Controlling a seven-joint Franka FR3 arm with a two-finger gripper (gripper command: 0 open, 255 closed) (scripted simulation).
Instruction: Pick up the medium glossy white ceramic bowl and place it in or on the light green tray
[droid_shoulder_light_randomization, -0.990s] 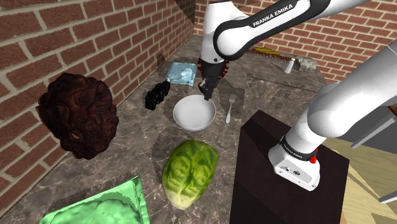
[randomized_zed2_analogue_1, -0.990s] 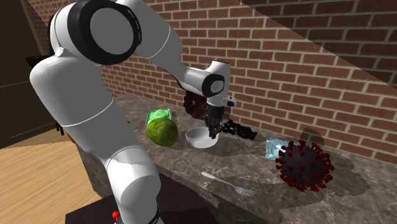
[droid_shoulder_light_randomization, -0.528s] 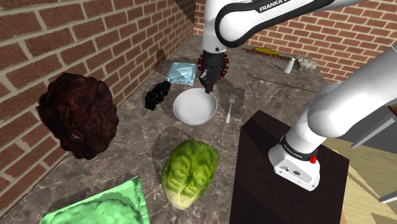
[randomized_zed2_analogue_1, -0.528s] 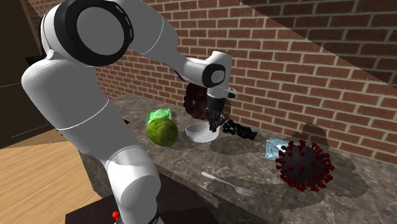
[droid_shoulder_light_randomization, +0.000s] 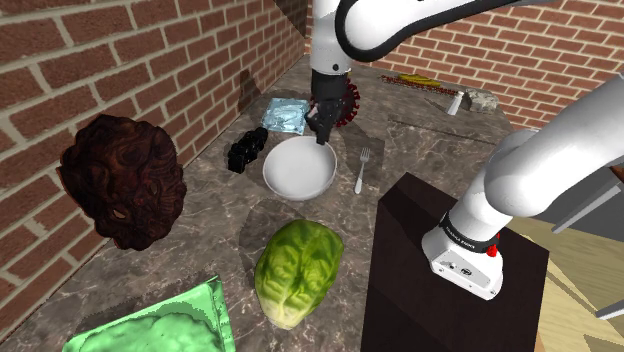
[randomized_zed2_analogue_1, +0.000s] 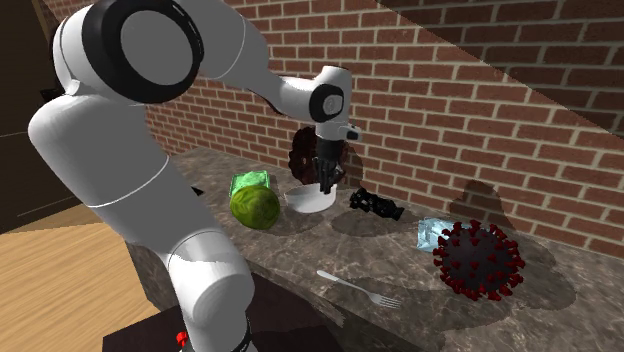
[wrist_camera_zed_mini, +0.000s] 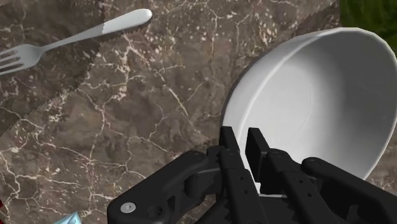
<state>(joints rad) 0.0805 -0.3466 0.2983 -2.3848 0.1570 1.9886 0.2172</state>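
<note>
Partly cropped tray (droid_shoulder_light_randomization: 155, 328); tool (wrist_camera_zed_mini: 242, 137) pinches the bowl (wrist_camera_zed_mini: 318, 95) rim.

White arm (droid_shoulder_light_randomization: 560, 150) arched over the desk (droid_shoulder_light_randomization: 200, 215), tool pointing down.
From the stand (droid_shoulder_light_randomization: 440, 290) at the shoulder view's lower right, the arm reaches up and left; its wrist hangs vertical, and the black tool (droid_shoulder_light_randomization: 322, 135) pinches the white bowl (droid_shoulder_light_randomization: 298, 170) by its rim.

Legible text, labels, numbers: none that I can read; one small dark marking low on my arm (droid_shoulder_light_randomization: 468, 250), by its base, too small to make out.
</note>
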